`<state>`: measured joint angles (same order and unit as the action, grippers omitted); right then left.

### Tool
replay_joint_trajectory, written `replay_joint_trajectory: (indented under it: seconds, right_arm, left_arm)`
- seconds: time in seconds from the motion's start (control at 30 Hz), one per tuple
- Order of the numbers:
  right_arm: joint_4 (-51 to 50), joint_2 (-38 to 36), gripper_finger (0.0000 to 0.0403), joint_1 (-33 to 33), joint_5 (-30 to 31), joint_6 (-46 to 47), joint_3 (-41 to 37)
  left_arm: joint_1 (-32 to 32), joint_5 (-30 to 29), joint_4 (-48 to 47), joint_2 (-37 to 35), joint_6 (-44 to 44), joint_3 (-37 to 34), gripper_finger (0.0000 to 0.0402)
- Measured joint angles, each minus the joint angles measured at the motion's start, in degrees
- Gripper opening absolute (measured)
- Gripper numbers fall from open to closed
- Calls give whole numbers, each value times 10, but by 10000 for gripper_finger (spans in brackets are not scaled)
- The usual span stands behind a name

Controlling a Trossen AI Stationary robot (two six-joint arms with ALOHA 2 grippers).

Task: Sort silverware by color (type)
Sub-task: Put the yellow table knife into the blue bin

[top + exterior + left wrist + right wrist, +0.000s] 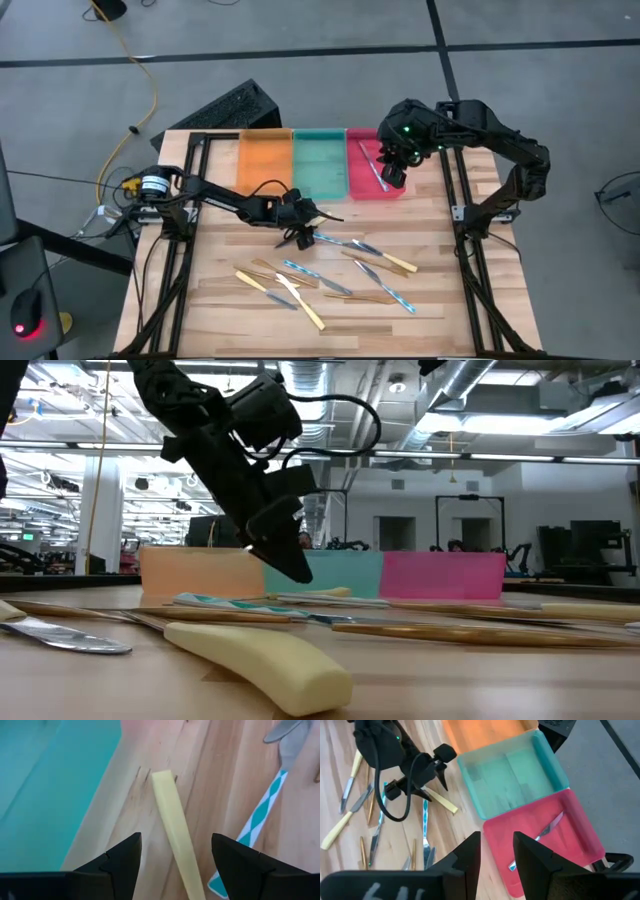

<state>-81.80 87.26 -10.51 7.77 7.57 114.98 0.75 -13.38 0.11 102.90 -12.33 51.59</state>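
Honestly looks light, stiff and a bit slick, that yellow-handled knife (176, 832) lying flat on the table (220, 310) just near of the green tray (318, 165), straddled by the half-open left claw (175, 865), best pinched mid-handle; right claw (496, 851) half-open and empty over the red tray (580, 837).

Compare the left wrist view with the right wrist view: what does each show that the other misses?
Left wrist only: a close-up of the left gripper open, straddling the yellow handle.
Right wrist only: the red tray holding one blue-handled utensil, the orange tray, and the right gripper above the red tray.
Both: the left gripper, green tray, yellow handle and wooden table.
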Motion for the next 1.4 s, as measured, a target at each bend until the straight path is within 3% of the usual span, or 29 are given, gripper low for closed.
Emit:
replay_joint_trajectory:
  seconds: [0.37,0.7,1.07,1.4]
  right_arm:
    - [4,0,138,40,1,16,0]
    - [4,0,138,80,64,38,0]
    - [-23,0,138,146,150,110,0]
    - [-63,-2,138,205,274,217,-24]
  left_arm:
    - [-5,1,17,48,-19,3,187]
    - [-5,-15,8,46,-33,2,35]
    - [-7,64,12,3,-39,-2,35]
    - [-4,69,43,-127,-1,-2,35]
